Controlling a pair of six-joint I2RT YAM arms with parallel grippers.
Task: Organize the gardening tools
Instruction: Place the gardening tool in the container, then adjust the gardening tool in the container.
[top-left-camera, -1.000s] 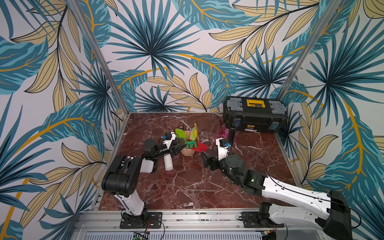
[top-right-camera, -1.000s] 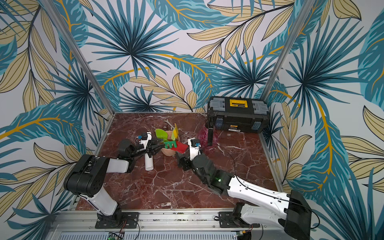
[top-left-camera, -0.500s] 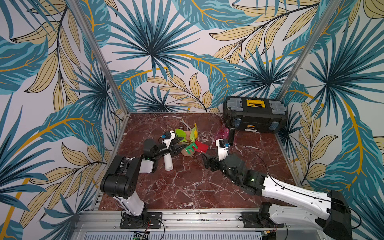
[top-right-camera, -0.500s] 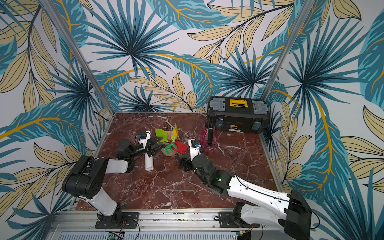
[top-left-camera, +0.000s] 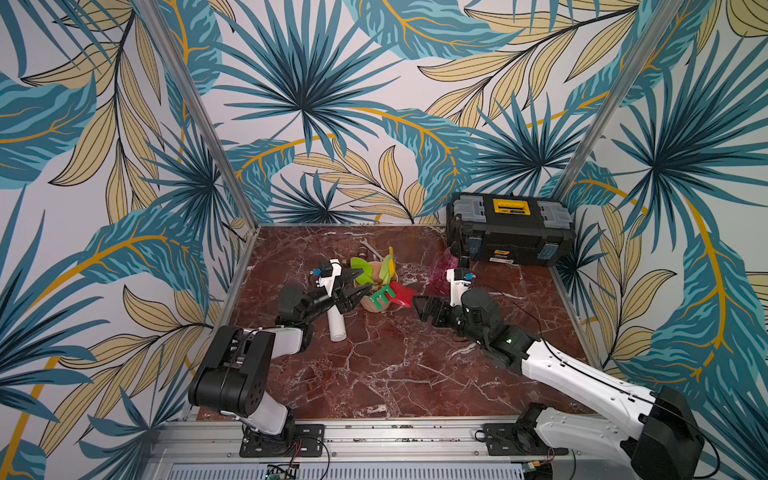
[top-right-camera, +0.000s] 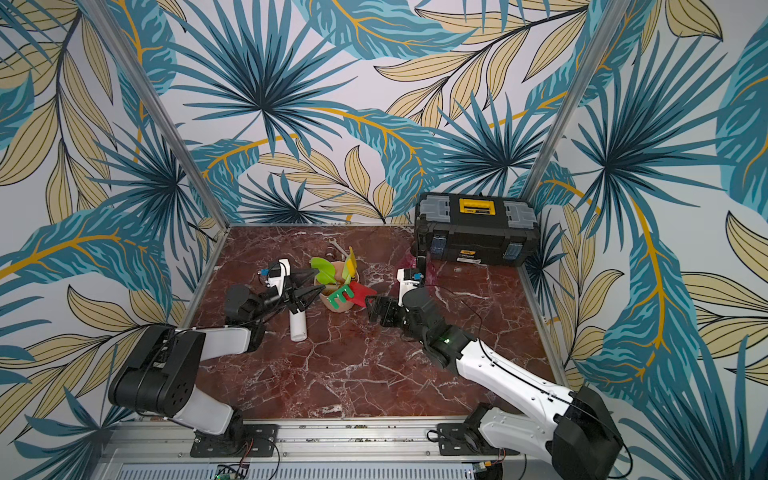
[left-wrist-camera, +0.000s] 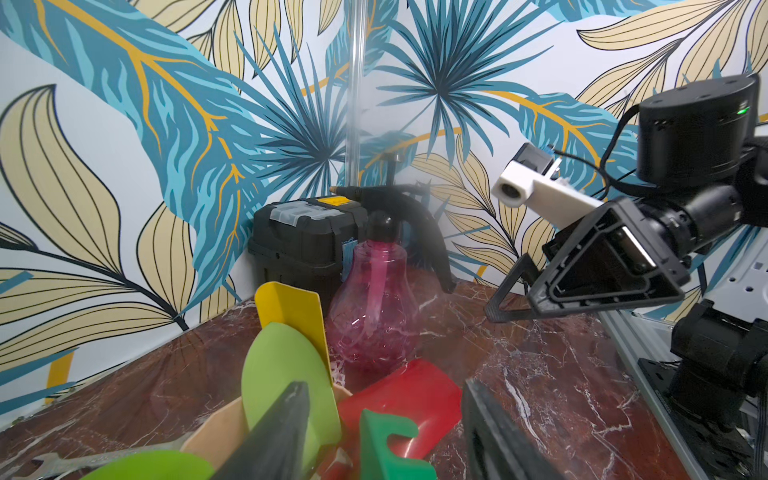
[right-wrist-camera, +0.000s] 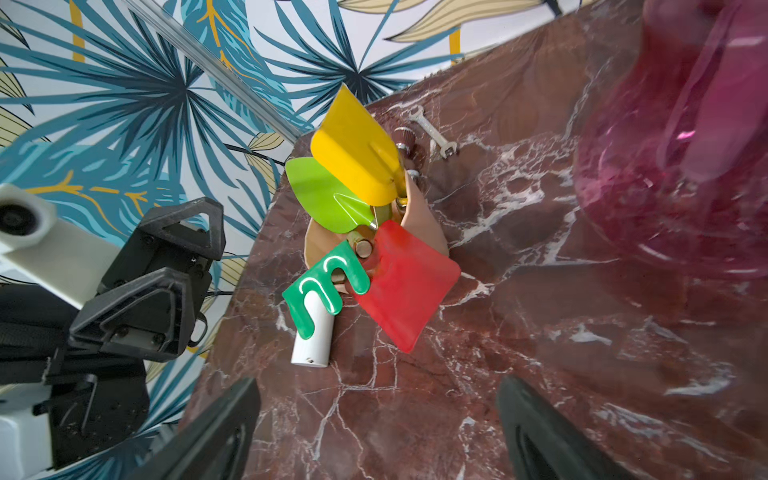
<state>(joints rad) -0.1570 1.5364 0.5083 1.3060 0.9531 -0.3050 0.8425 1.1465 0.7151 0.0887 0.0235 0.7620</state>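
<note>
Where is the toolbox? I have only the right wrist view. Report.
Observer: The toolbox stands in the back right corner, lid shut.
Operator: Count the lime trowels. I see one.
Observer: Two. The left wrist view shows one trowel upright in front of the scoop and a second trowel lower beside it.
Operator: Give me the left jaws.
Observer: The left gripper is open and holds nothing. It points at the rake without touching it.
</note>
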